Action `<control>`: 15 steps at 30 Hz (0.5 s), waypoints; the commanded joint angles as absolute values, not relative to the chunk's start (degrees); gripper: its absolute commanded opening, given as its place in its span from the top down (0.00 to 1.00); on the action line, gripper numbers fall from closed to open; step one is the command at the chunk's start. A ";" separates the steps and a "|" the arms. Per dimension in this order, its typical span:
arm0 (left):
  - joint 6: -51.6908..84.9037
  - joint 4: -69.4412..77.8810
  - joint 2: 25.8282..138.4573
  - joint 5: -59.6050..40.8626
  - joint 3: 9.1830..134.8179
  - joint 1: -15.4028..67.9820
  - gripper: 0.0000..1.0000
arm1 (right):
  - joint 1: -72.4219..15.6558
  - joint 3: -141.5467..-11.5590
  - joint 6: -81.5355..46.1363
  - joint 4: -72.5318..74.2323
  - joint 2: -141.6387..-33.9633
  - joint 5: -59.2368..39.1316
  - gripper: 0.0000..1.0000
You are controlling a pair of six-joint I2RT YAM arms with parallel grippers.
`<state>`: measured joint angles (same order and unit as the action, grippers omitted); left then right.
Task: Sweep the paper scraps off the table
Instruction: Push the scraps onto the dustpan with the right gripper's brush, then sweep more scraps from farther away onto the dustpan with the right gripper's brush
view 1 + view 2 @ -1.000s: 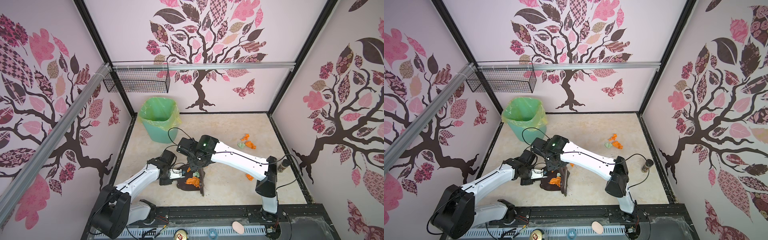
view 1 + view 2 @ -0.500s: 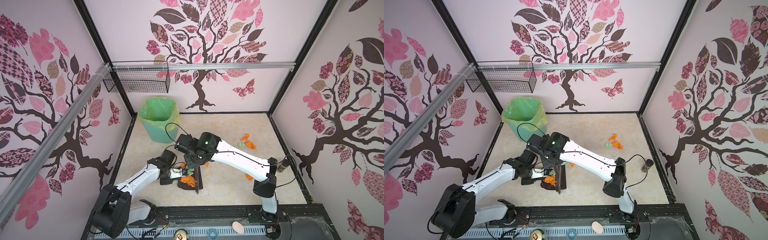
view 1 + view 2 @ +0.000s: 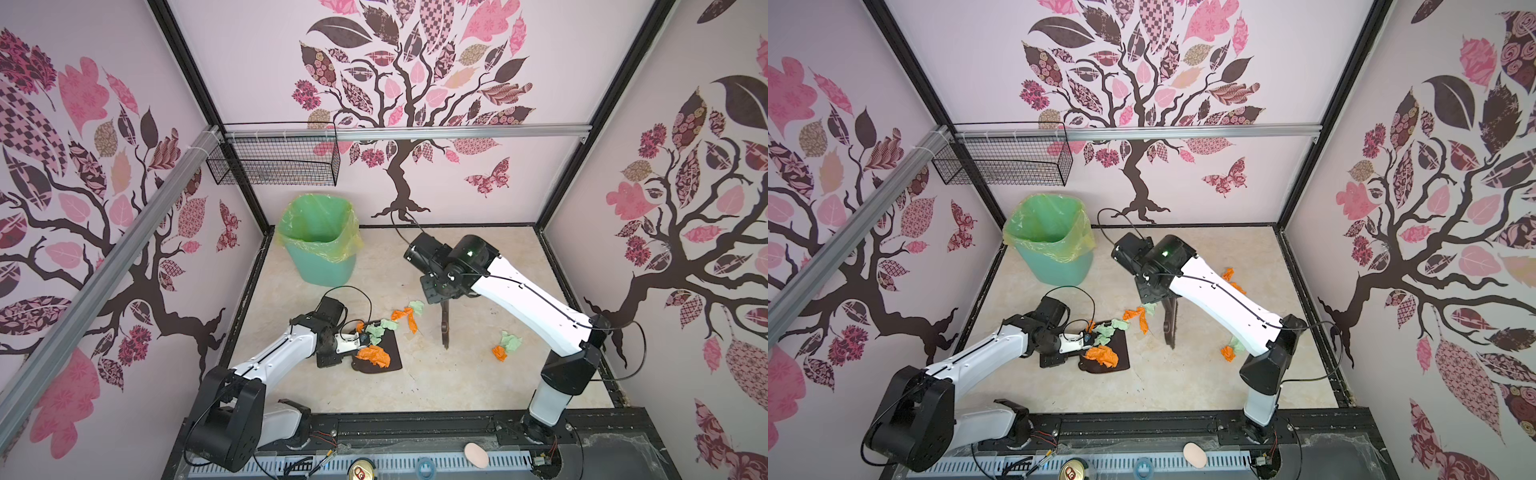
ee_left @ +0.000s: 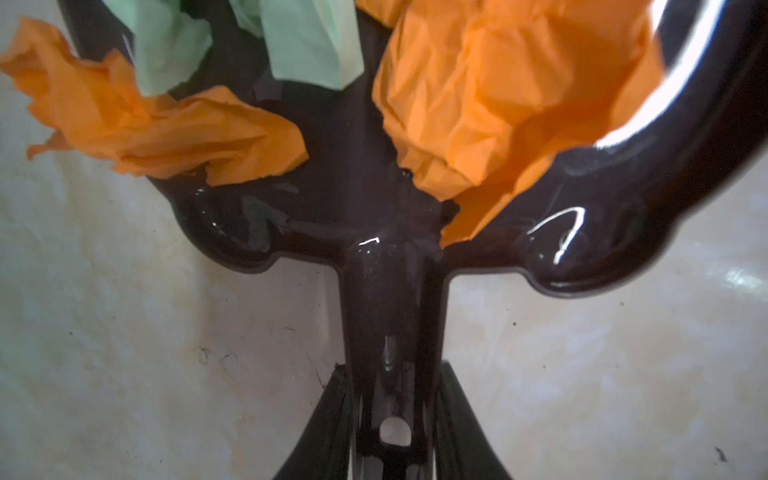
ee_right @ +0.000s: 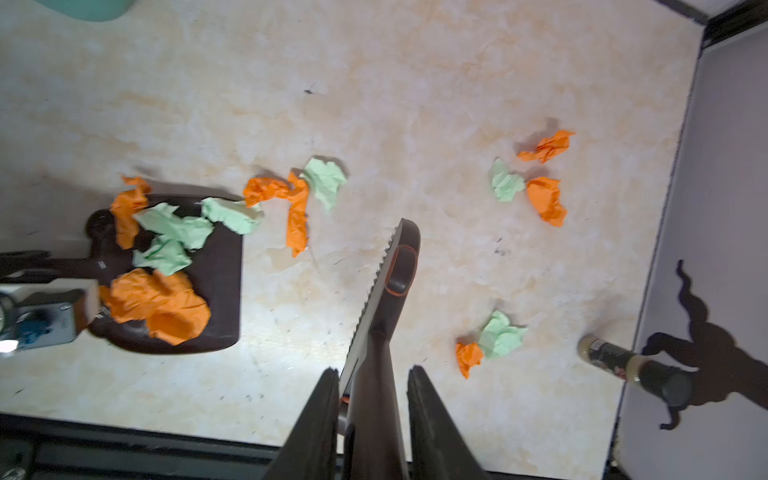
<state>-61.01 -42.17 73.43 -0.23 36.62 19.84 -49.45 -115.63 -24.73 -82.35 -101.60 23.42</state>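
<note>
Pink tree-patterned walls all round, beige marbled table underneath, green-lined teal bin tucked into the far left corner in both top views. Down low on the left, left gripper clamped on the handle of a dark dustpan lying flat on the table, with orange and pale green paper scraps heaped inside it. More scraps on the table just off the pan's open edge, plus an orange-and-green pair close to the right arm. Mid-table and higher up, right gripper pinching a dark brush, head hanging down between those two clusters; contact with the table impossible to tell. In a top view, further orange scraps peeking out from behind the right arm. Over to the left wrist view: glossy pan handle squeezed between two dark fingers, crumpled orange and green paper spilling over the pan's back rim. Now the right wrist view: fingers aside, here two dark fingers pressed onto the brush stem, toothed edge facing the loaded dustpan, loose scraps scattered towards the wall, and a small bottle standing at the table's edge.
</note>
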 commanded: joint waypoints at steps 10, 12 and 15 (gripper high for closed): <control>-60.68 -39.99 79.36 0.44 41.25 18.02 0.81 | -44.58 -128.78 8.58 -72.38 -117.81 21.82 1.00; -60.77 -40.25 79.71 0.34 42.09 18.02 0.81 | -44.53 -128.98 9.40 -72.03 -119.75 21.32 1.00; -60.71 -40.84 79.79 -0.06 43.25 18.02 0.81 | -44.65 -129.38 9.10 -72.16 -121.83 17.90 1.00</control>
